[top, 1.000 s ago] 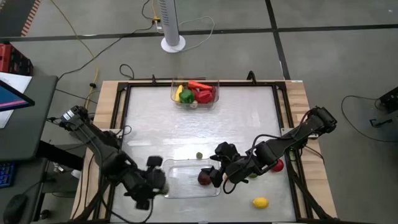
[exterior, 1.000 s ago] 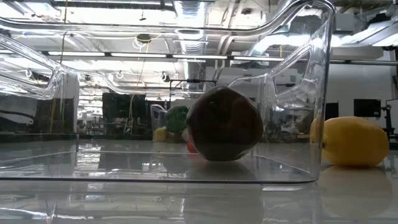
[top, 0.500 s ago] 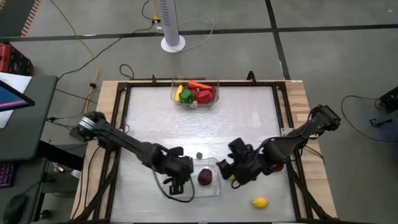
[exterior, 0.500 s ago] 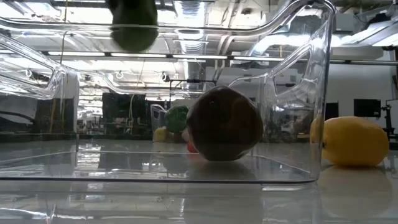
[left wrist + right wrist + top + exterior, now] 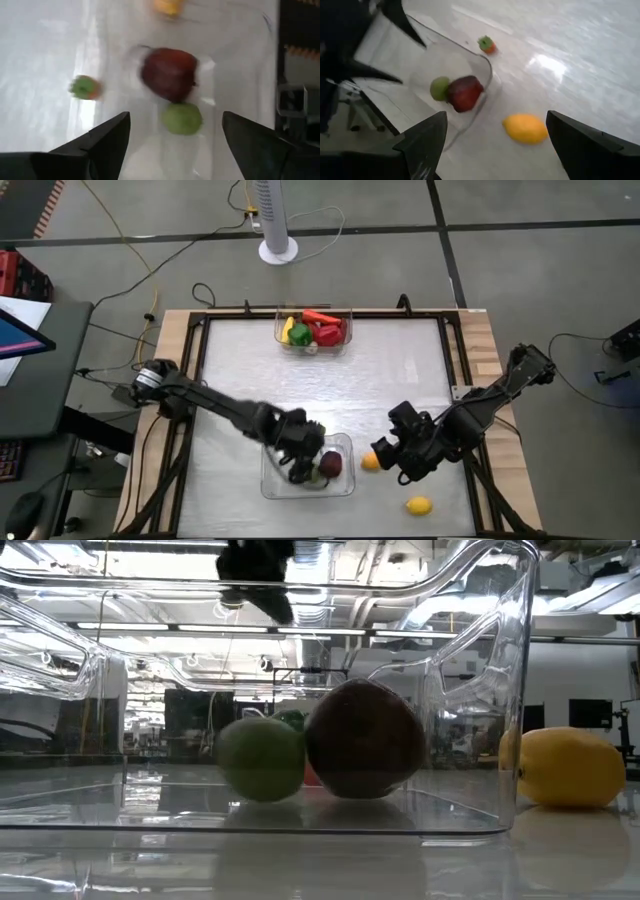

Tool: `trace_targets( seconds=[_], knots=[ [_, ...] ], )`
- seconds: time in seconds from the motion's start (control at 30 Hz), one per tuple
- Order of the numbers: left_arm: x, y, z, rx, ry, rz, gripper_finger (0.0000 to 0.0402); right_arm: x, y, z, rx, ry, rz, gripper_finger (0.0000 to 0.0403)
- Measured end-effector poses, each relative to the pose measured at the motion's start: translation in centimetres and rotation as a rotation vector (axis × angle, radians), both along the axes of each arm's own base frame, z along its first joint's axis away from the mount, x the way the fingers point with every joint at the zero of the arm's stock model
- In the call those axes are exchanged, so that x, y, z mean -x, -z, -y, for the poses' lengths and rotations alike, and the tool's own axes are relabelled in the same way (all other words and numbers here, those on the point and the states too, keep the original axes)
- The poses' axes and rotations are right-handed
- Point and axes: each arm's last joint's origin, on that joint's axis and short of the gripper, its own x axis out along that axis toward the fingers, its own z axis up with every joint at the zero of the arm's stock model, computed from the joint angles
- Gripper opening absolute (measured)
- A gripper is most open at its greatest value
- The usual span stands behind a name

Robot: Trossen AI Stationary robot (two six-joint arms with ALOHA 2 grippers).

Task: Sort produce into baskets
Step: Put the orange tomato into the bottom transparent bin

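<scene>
While the left gripper (image 5: 300,463) hovers spread wide over the near clear basket (image 5: 275,485), a green fruit (image 5: 260,758) and a dark maroon fruit (image 5: 364,740) sit touching inside it. Just beside it, the right gripper (image 5: 392,458) gapes, apparently empty, near a yellow lemon (image 5: 419,505). Farther back stands the filled far basket (image 5: 345,339).

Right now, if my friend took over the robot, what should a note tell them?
Left gripper: open, over the near basket, holding nothing.
Right gripper: open and empty, well above the table, right of that basket, beside an orange piece.
Done: a green fruit and a dark maroon fruit sit side by side in the near basket. The far basket holds several red, green, yellow and orange pieces.
Left: the orange piece, the yellow lemon and a small green-and-orange piece lie loose on the table.
</scene>
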Motion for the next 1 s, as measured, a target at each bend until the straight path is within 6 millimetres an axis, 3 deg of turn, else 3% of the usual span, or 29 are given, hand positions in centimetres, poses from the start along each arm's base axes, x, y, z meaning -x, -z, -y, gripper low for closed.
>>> trace_targets(
  seconds=[0.3,0.47,0.6,0.73,0.87,1.0],
  knots=[
    [-2.1,0.0,-7.5,0.223,-0.256,-0.038,0.0304,-1.4,0.0,2.5,0.054,0.025,-0.027,0.0365],
    [-2.8,1.3,-12.0,0.289,-0.269,-0.097,0.0304,-1.9,0.0,3.8,0.089,0.033,-0.044,0.0365],
    [-2.8,2.4,-14.3,0.206,-0.131,-0.115,0.0294,-1.0,-0.7,4.3,0.106,0.038,-0.039,0.0365],
    [-2.9,2.4,-15.1,0.110,0.082,-0.061,0.0274,1.1,-2.1,4.3,0.148,0.078,0.032,0.0365],
    [-3.0,2.4,-15.1,-0.058,0.307,-0.017,0.0250,2.9,-3.3,4.7,0.173,0.091,0.087,0.0365],
    [-3.1,3.0,-13.9,-0.222,0.600,0.041,0.0232,4.4,-4.2,5.4,0.173,0.091,0.109,0.0365]
  ],
)
